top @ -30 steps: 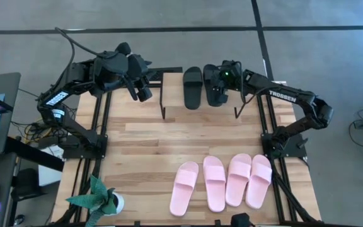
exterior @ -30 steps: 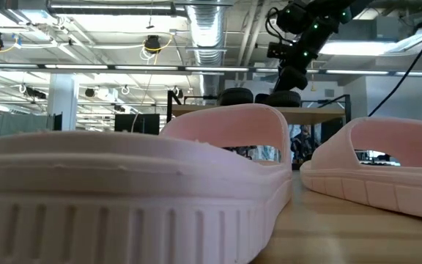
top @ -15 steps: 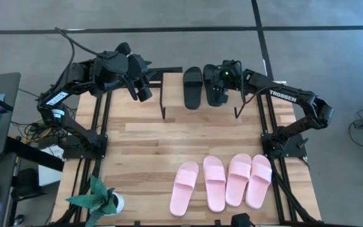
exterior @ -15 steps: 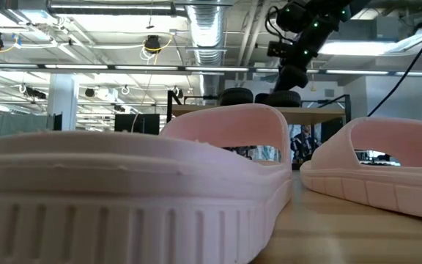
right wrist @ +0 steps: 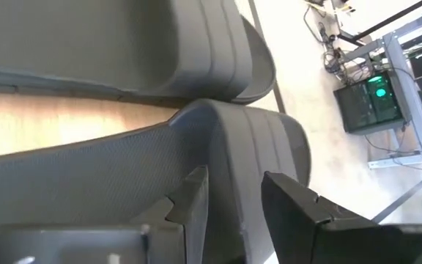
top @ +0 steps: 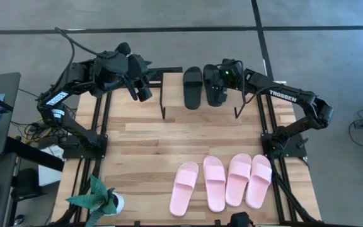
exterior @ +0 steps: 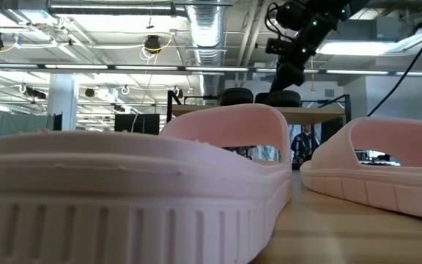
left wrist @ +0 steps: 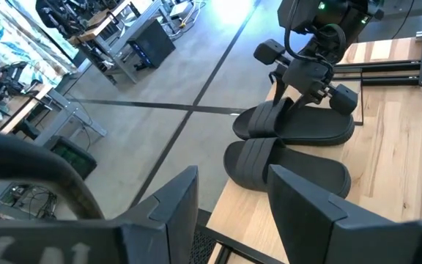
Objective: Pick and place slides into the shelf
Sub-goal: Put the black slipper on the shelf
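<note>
The only writing I can read is the word "TROSSEN" in white capitals on my right arm [top: 281, 94], along the forearm link, seen from the high view. My left arm [top: 57, 98] carries a small white label with dark marks in the same view, too small for me to make out. In the left wrist view pale marks show on the dark housing at the picture's bottom edge, but they are cut off and I cannot tell what they say. I find nothing readable elsewhere.
</note>
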Robot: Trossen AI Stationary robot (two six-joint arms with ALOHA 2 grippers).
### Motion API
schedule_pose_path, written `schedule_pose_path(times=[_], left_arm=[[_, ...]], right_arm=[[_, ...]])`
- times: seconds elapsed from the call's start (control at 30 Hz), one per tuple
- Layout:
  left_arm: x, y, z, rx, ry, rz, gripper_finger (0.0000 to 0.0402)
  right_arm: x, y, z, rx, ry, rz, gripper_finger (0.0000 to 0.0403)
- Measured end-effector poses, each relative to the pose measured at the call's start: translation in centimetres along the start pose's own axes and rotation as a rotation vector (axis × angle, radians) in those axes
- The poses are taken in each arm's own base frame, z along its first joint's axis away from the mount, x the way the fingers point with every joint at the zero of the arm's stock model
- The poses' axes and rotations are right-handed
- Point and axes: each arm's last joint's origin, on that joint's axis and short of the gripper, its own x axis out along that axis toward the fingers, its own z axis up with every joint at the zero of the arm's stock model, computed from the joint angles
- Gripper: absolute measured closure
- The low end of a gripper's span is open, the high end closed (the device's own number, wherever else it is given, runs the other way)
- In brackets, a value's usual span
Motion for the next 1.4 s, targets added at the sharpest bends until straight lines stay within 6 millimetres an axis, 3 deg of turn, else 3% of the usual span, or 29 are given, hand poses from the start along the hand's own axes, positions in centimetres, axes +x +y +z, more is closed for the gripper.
schedule_pose_path(times=[0.43,1.4], left_arm=[[0.0,-0.03,0.0,-0.001,-0.001,-0.009,0.0249],[0.0,-0.06,-0.17,-0.007,0.014,-0.013,0.0249]], right_arm=[[0.24,-0.04,-0.05,-0.007,0.005,0.002,0.0322],[0.71,0.0,-0.42,-0.018,0.004,-0.01,0.0324]])
